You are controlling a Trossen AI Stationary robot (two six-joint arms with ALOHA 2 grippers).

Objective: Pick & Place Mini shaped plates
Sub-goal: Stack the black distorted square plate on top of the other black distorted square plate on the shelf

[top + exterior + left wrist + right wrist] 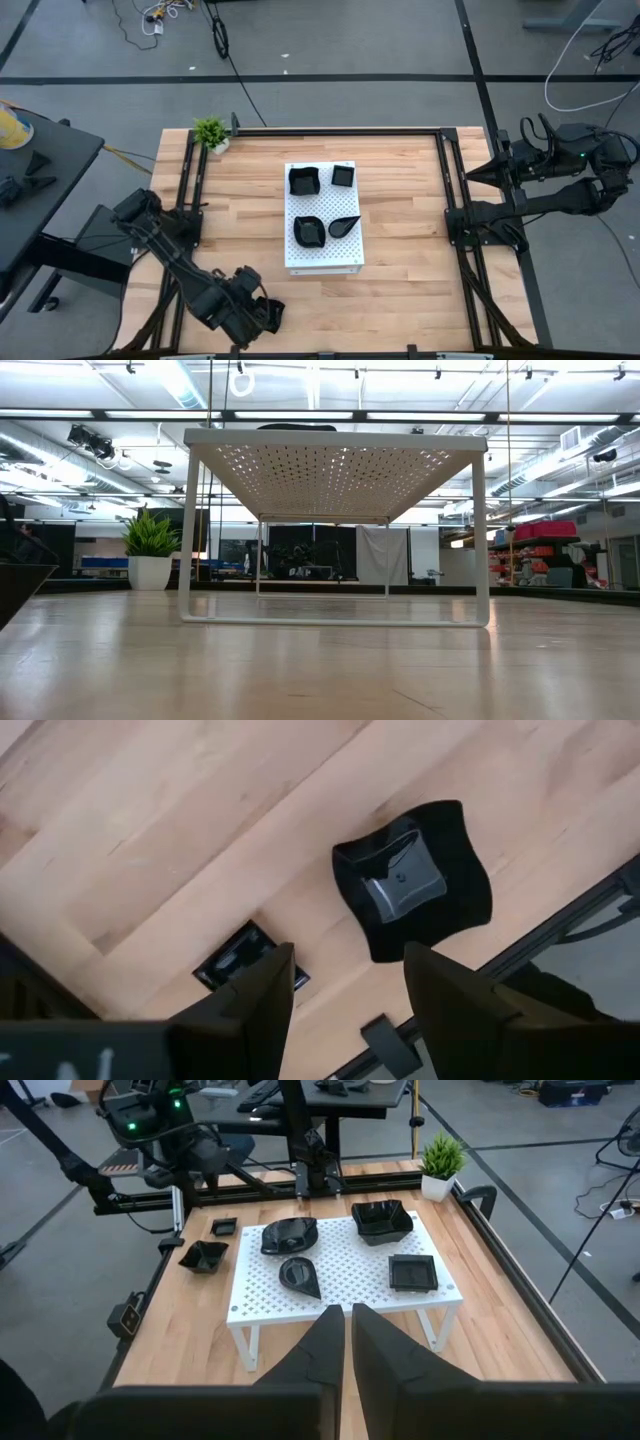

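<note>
Counting six mini shaped plates: four on white board, two on table.

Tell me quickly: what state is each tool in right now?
Left tool: open, holding nothing, above a wavy-edged black plate on the table.
Right tool: closed, empty, parked at the table's right edge.

You see four mini plates on the raised board mid-surface; two more lie under the left pincer at the near-left corner.
</note>
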